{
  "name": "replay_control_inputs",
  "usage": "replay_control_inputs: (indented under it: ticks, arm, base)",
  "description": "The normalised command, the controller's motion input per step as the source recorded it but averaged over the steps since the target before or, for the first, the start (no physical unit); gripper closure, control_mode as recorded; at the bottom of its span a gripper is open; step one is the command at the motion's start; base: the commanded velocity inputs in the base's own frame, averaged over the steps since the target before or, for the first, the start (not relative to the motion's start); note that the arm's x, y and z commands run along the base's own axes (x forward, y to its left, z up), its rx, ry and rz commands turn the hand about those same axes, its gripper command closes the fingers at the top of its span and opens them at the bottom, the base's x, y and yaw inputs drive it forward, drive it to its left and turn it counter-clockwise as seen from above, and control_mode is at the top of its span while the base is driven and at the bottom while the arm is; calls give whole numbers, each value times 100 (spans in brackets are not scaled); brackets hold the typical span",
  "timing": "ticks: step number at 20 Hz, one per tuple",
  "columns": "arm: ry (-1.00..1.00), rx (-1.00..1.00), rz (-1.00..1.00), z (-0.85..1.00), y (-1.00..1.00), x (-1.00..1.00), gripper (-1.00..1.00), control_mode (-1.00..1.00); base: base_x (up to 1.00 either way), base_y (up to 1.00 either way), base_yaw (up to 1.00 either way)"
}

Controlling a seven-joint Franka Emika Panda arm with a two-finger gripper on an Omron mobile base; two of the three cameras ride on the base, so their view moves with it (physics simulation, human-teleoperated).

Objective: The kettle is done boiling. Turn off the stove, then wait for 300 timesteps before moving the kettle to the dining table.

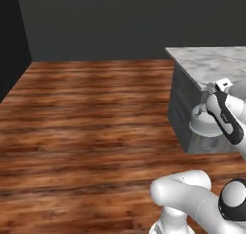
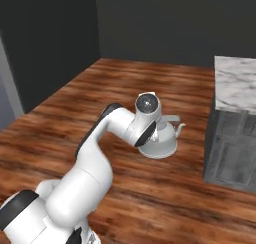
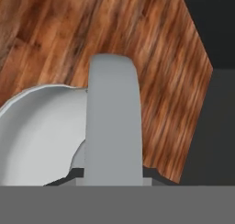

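You have the wooden floor point(image 1: 86, 113) taking up most of the left base view, its brown planks running out to the dark walls point(image 1: 96, 22) at 12 o'clock. In the right base view the same floor lies under everything, with a dark wall across the top and down the left.

The dining table point(image 1: 211, 63) sits at 2 o'clock in the left base view, its veined marble top over a grey side panel. In the right base view you see it at 3 o'clock, marble corner above, grey panels below.

Your arm point(image 2: 95, 158) climbs from 7 o'clock in the right base view and bends toward the centre, where the wrist ends against the kettle. In the left base view the arm's forearm crosses at 3 o'clock.

The kettle point(image 2: 162, 138) is off the table, held up beside it over the floor, near the table's grey side. In the right base view you see it just right of centre, spout pointing toward 3 o'clock, wide base below. In the left base view it shows at 3 o'clock, in front of the table's side panel and partly behind the forearm.

In the hand view the kettle's handle point(image 3: 112, 122) rises as a wide grey bar from 6 o'clock, with the pale domed body at 8 o'clock.

The gripper point(image 2: 156, 132) is at the handle; you cannot tell how the jaws stand.
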Motion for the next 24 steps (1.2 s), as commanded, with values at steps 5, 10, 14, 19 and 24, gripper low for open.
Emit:
replay_control_inputs:
  ticks: [5,10,14,19,24]
  arm:
    - [0,0,0,0,0,0,100,100]
    - [0,0,0,0,0,0,100,100]
    - [0,0,0,0,0,0,100,100]
    - [0,0,0,0,0,0,100,100]
    - [0,0,0,0,0,0,100,100]
  base:
    - [72,45,-21]
    - [72,45,-22]
    - [73,40,-23]
    - [71,33,-24]
    - [71,33,-26]
